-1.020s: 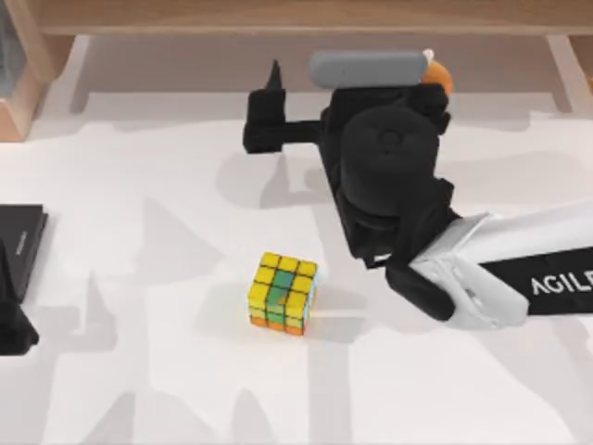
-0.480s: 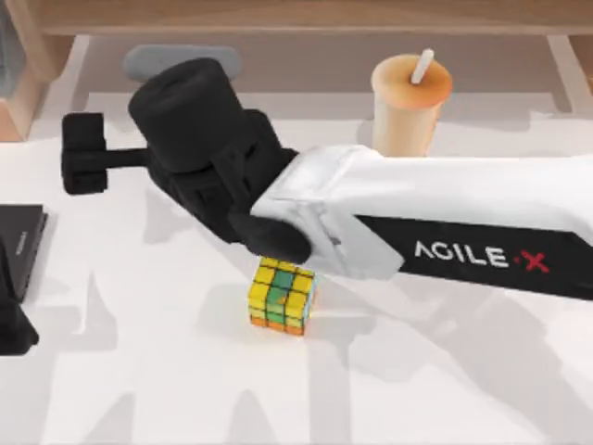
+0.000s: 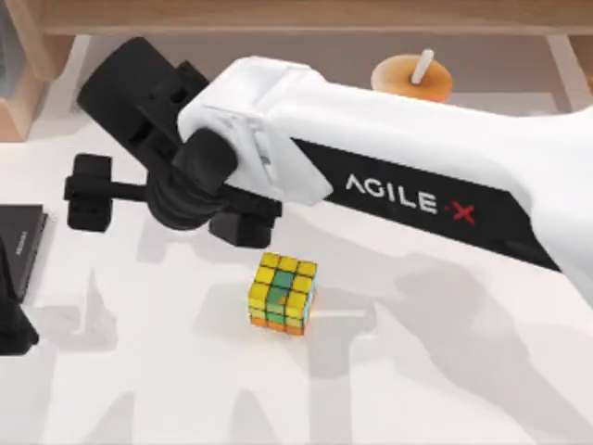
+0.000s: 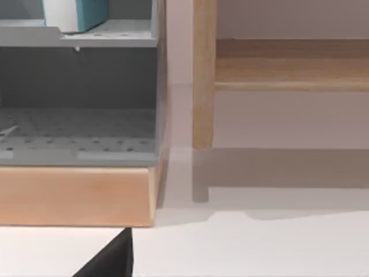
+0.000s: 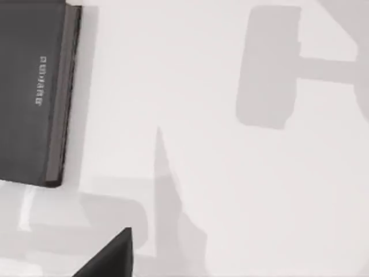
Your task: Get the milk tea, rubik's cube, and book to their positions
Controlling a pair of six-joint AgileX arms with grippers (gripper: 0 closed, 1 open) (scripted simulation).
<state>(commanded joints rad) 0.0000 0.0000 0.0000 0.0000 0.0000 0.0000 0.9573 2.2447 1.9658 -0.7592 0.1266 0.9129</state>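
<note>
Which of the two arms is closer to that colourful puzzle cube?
The right. Its gripper hangs up and to the left of the rubik's cube, its forearm passing just behind the cube. The left gripper sits parked at the table's far left edge.

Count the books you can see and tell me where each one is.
2. A flat black book lies at the table's left edge, by the parked left arm. A teal-blue book stands on the grey shelf unit's upper level. Others may be hidden under the right arm.
</note>
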